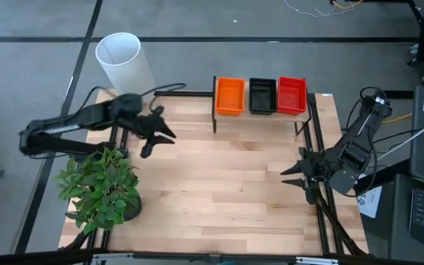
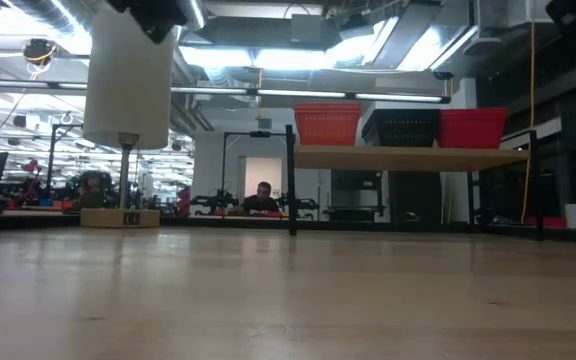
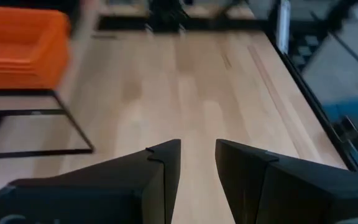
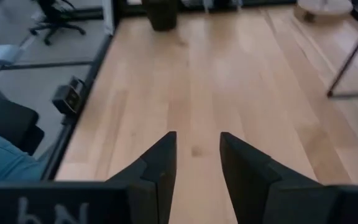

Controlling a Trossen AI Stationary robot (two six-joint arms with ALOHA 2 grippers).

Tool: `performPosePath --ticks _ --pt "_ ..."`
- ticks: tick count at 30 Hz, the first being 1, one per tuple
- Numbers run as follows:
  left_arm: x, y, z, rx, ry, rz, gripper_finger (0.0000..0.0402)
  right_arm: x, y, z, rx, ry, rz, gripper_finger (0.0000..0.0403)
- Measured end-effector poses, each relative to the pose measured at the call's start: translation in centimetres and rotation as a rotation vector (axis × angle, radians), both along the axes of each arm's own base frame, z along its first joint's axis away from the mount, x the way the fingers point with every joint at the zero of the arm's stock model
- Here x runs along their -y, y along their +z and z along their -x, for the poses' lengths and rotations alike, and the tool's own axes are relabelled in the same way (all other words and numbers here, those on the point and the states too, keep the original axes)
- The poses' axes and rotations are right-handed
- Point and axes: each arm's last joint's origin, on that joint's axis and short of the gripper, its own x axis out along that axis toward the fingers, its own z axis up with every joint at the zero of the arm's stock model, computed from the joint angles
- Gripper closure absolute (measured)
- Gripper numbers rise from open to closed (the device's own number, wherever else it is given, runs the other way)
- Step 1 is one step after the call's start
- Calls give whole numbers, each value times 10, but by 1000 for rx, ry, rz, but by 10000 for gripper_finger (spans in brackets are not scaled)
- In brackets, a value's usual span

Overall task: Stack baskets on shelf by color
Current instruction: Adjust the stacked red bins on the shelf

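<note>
On the shelf (image 1: 260, 114) at the table's far edge, three lots of baskets rest on their bottoms side by side: orange (image 1: 229, 96), black (image 1: 263, 96) and red (image 1: 291, 95). The low view shows them on the plank top (image 2: 408, 157). My left gripper (image 1: 160, 140) hovers open over the table's left part, short of the shelf, with the orange basket (image 3: 20, 46) ahead of it. My right gripper (image 1: 289, 177) hovers open at the table's right edge. Nothing is between either pair of fingers.
A potted plant (image 1: 101, 188) stands at the near left corner, below my left arm. A white lamp (image 1: 124, 59) stands at the far left corner. Black frame rails (image 1: 319, 147) run along the table's right side. Bare wood (image 1: 227, 184) lies between the two grippers.
</note>
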Motion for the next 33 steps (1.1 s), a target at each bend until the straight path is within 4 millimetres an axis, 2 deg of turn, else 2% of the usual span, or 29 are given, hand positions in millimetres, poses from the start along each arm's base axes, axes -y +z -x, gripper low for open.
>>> performPosePath --ticks 4,8,14,19,23,28,33 --pt "9 -13 19 109 95 0 308 4 7 -1 35 44 -7 280" --pt "16 -33 29 160 144 0 308 8 11 -3 59 60 -5 280" --pt "26 -73 32 320 86 21 308 14 19 -9 102 55 9 280" --pt "27 -107 34 379 115 74 308 27 40 -11 126 11 -13 280" --pt "27 -125 34 376 148 115 308 45 66 -11 135 -95 -9 280" --pt "32 -141 36 417 160 111 308 74 91 -3 77 -311 -2 280" --pt "37 -155 38 404 194 127 308 95 98 -3 -61 -547 2 280"
